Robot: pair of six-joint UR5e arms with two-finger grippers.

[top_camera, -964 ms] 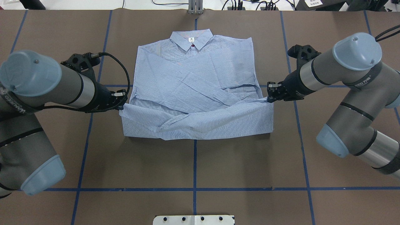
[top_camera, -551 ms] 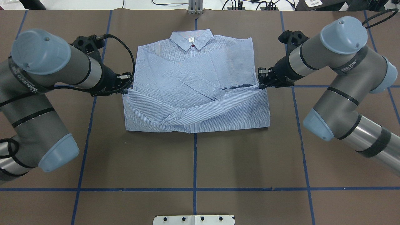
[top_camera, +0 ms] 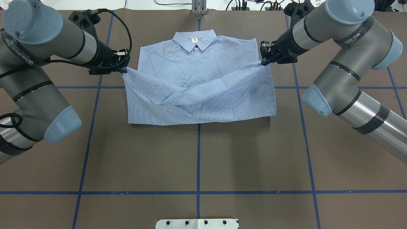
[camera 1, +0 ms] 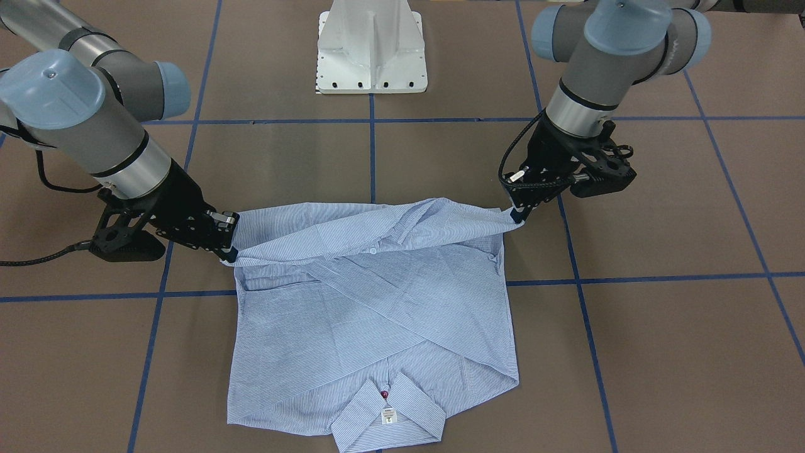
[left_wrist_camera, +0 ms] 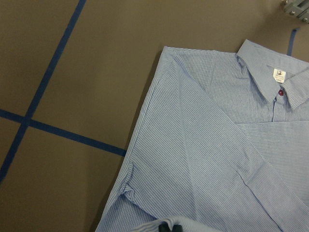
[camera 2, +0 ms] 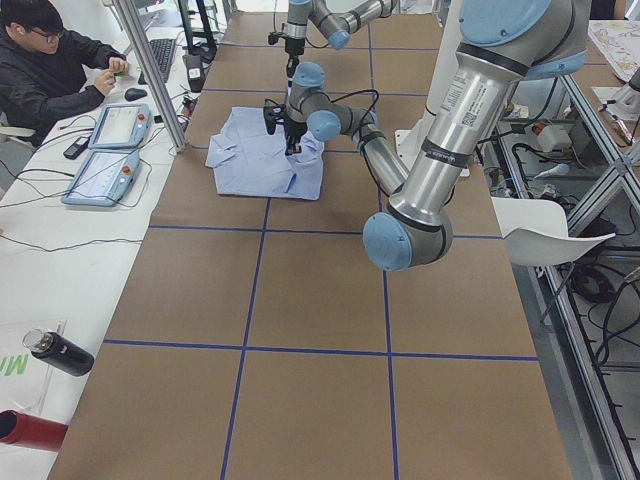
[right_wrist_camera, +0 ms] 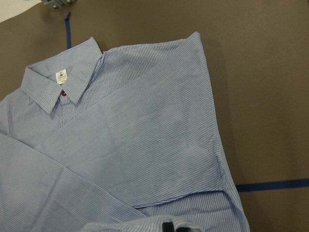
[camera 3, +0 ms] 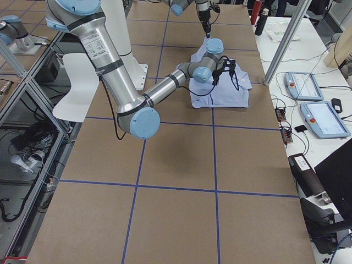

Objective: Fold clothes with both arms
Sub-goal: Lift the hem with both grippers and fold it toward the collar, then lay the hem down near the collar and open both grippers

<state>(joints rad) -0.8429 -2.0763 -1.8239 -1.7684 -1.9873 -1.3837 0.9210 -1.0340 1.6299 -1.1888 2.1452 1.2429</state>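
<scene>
Two hem corners [top_camera: 131, 72] are your holds: the left tool [top_camera: 125, 67] and right tool [top_camera: 263, 62] each pinch one, short of the collar [top_camera: 194, 40]; the shirt [top_camera: 203, 98] looks light and limp, sagging between.

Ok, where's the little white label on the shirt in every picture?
Front-facing: label at the bottom middle.
Overhead: label at the top middle.
Exterior left: shirt shows, label too small to see.
Exterior right: shirt shows, label too small to see.
Left wrist: label upper right.
Right wrist: label upper left.
Landmark: the dark red button right beside it.
</scene>
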